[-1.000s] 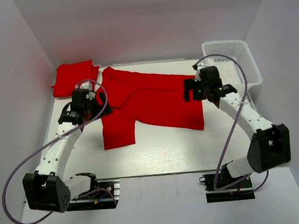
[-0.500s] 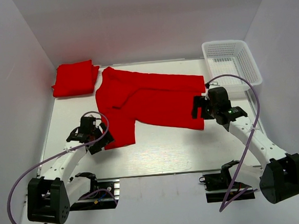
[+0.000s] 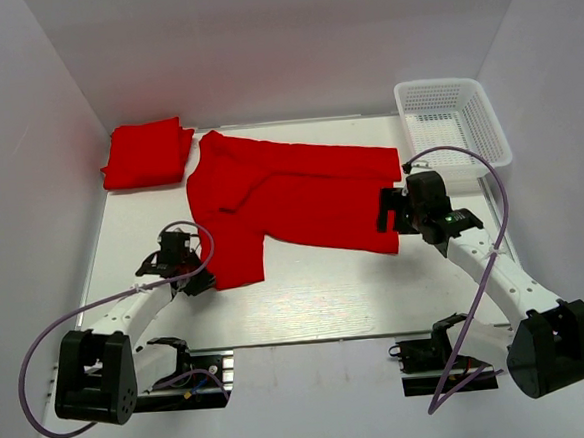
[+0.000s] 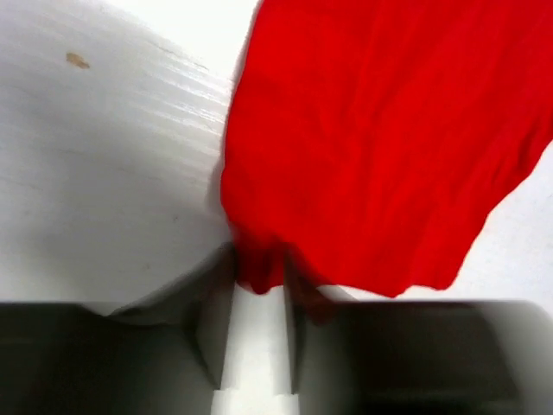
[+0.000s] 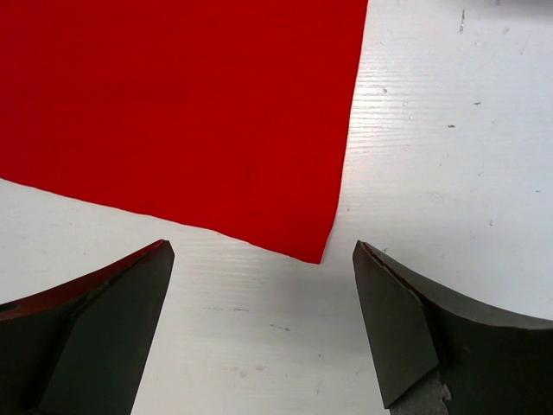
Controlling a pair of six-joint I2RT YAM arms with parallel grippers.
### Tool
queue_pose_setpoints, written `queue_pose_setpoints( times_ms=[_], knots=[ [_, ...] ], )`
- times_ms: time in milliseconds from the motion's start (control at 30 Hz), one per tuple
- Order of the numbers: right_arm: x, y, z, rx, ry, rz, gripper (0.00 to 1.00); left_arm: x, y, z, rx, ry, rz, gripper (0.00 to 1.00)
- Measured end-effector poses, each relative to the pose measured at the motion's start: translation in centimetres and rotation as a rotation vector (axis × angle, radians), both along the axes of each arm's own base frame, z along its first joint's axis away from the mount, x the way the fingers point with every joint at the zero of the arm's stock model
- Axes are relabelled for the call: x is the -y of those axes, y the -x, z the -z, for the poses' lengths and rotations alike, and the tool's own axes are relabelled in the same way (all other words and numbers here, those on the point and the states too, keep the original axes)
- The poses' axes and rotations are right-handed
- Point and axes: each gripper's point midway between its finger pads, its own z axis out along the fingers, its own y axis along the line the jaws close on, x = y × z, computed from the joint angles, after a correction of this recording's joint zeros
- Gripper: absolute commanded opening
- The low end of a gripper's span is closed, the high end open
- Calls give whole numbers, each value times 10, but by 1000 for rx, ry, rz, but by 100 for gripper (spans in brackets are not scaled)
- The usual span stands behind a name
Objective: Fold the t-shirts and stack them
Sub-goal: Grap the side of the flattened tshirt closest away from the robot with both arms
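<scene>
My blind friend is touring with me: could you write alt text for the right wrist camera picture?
The right gripper, open, hovers above a corner of a red t-shirt lying flat on a white table. Its two dark fingers stand wide apart at the bottom of the picture.

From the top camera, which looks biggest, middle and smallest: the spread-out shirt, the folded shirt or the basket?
1. the spread-out shirt, clearly biggest
2. the basket
3. the folded shirt, somewhat smaller than the basket
</scene>
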Motion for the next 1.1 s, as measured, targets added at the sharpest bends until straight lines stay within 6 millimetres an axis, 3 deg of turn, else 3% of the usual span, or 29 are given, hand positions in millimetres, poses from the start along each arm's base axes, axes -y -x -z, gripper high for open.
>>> queue_pose_setpoints(
  times_ms=[33,67,400,767,1100],
  knots=[
    [1,0,0,-1,2,2,90,0,0,2,2,2,-2,1],
    [1,1,1,-3,5,4,90,1,0,4,0,5,-5,0],
    [4,2,13,-57,-1,60,90,0,0,0,15,1,5,0],
    [10,1,63,-218,-19,296,90,-3,0,-12,38,-15,15,0],
    [14,9,99,-320,-7,394,90,-3,-3,-18,41,-22,25,0]
  ],
)
